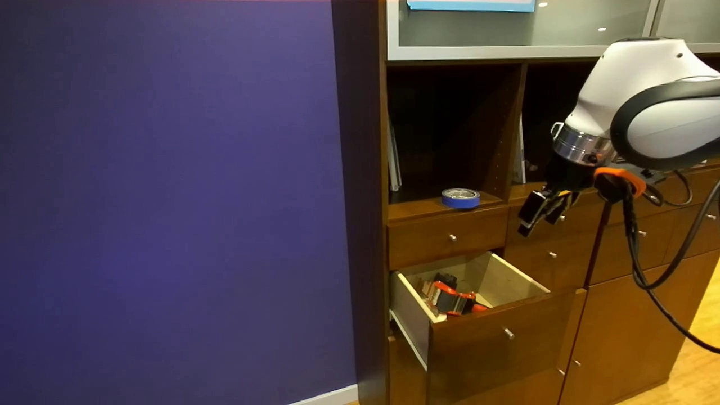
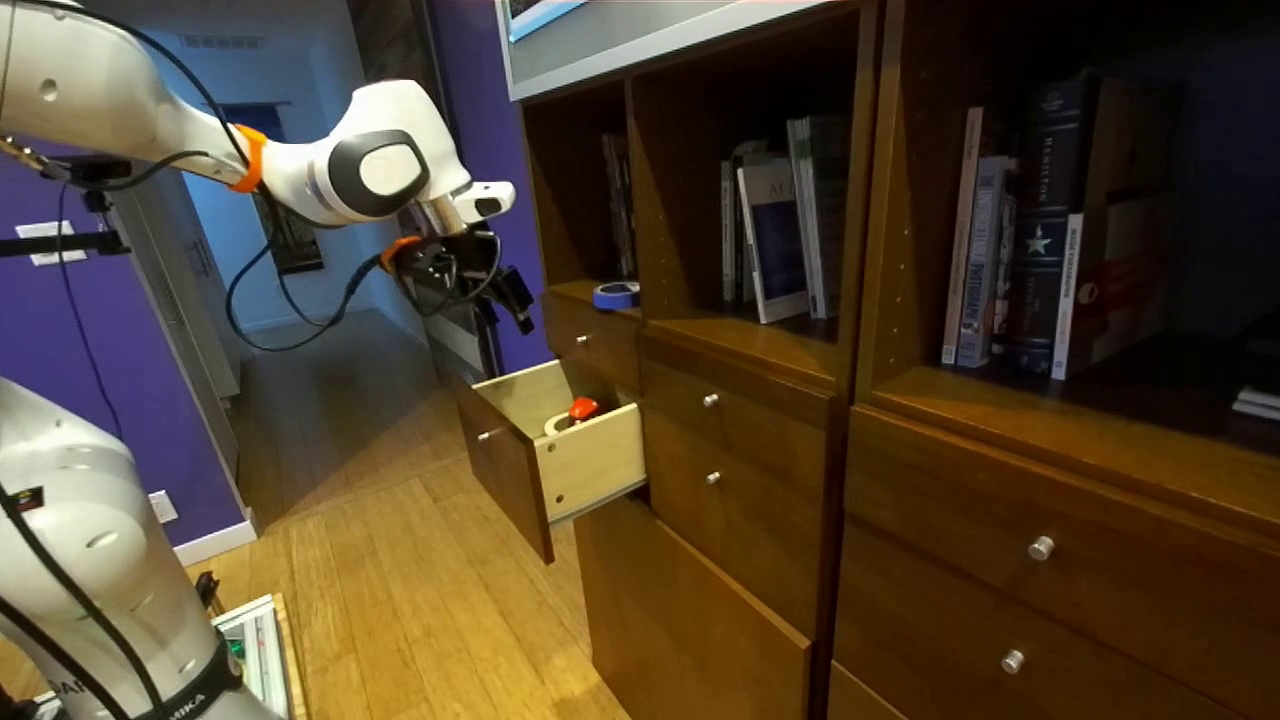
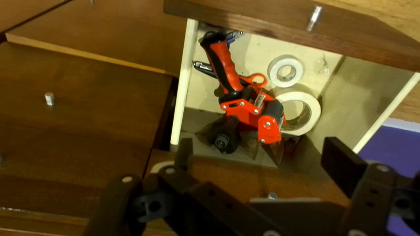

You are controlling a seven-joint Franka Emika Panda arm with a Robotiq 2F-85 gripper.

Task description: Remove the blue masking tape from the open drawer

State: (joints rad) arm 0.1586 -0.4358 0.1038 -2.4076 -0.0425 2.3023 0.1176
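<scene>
Tape (image 1: 460, 203): flat near front of shelf (image 1: 413, 210), above open drawer (image 1: 481, 360) | gripper (image 3: 257, 151): spread wide, pinching nothing | step: removal looks done, I judge | next: I should back off without brushing the tape.

Blue masking tape (image 2: 620, 298) on shelf (image 2: 572, 290) above open drawer (image 2: 595, 465)

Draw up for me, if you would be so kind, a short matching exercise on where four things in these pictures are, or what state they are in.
Column one
1. blue masking tape
2. drawer
3. tape dispenser
4. gripper

Column two
A. jaws apart, holding nothing
B. lying inside the drawer
C. near the front edge of the shelf
D. pulled open

Right pairs: 1-C, 2-D, 3-B, 4-A
</scene>
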